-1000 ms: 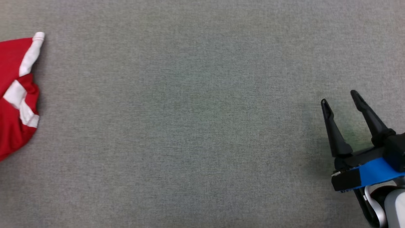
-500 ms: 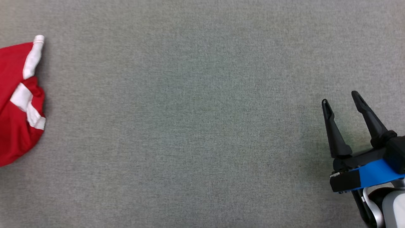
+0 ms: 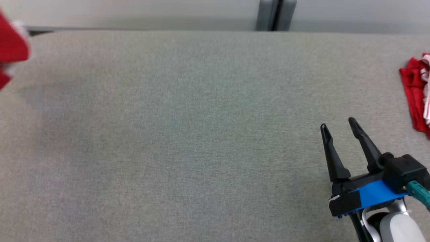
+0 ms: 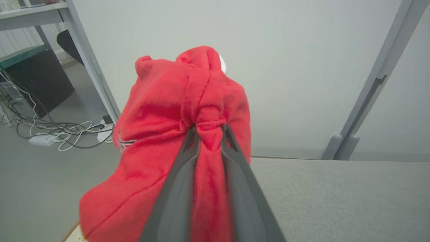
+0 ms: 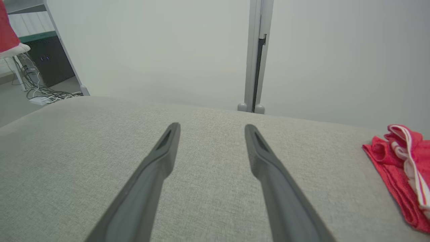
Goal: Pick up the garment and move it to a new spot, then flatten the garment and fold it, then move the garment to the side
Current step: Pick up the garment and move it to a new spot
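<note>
The red garment (image 4: 174, 107) with white trim hangs bunched in the air over the table's left end. My left gripper (image 4: 209, 128) is shut on a pinch of its cloth in the left wrist view. In the head view the garment (image 3: 11, 50) is a blurred red shape at the far left edge. The right wrist view catches a piece of it (image 5: 6, 30) at the upper left corner. Low over the table at the lower right, my right gripper (image 3: 338, 123) is open and holds nothing; its fingers (image 5: 161, 158) stand wide apart.
A grey cloth-covered table (image 3: 188, 117) spans the view, its far edge near a pale wall with a grey post (image 3: 275, 15). Another red and white garment (image 3: 416, 94) lies folded at the right edge. Cables and a dark cabinet (image 4: 37, 80) sit on the floor to the left.
The head camera has tilted up, so the table's far edge now shows. My left gripper has shut on the red garment and lifted it off the table. The right gripper stays open.
</note>
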